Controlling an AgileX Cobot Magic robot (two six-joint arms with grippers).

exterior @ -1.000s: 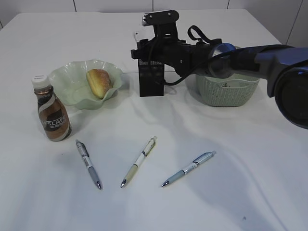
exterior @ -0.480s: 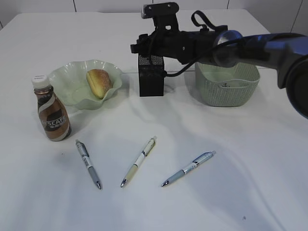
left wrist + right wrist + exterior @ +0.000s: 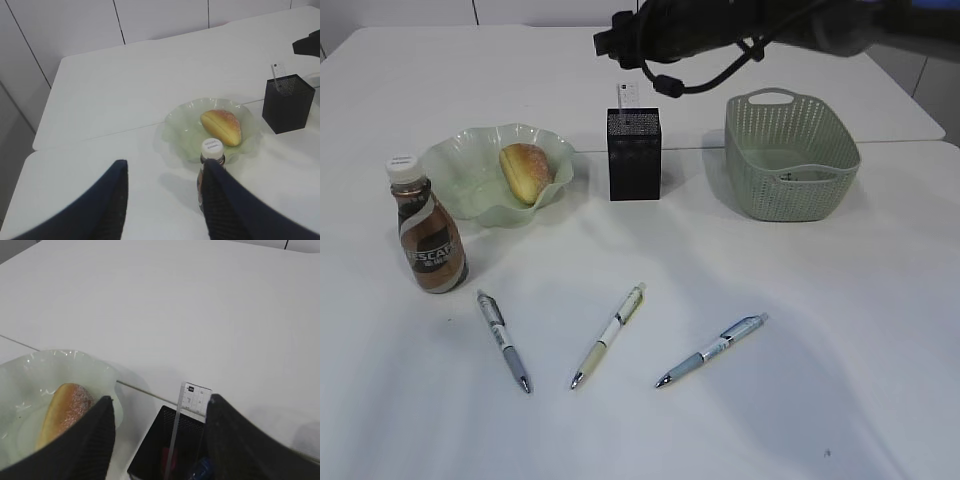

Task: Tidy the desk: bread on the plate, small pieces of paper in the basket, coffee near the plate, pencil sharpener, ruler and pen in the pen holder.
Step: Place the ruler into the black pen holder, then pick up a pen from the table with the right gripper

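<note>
- White tabletop (image 3: 840, 330): three pens (image 3: 608, 335) lie loose.
- Right gripper (image 3: 159, 435), jaws open and empty, above black mesh pen holder (image 3: 634, 155); clear plastic ruler (image 3: 186, 412) stands inside.
- Left gripper (image 3: 165, 200) also open, empty.
- Next, grasp one pen mid-barrel.

Beyond the far edge of the bench (image 3: 740, 420) stood a wall of white panels (image 3: 550, 10), split by thin dark upright joints. In the left wrist view the same panels (image 3: 160, 20) ran along that far edge, and a greyer panel (image 3: 20, 100) stood off the bench's left edge, crossed by a slanting dark joint. Past the far right corner lay more pale grey panelling (image 3: 942, 60). Near the front right corner a tiny dark speck (image 3: 826, 453) sat on the white top.
</note>
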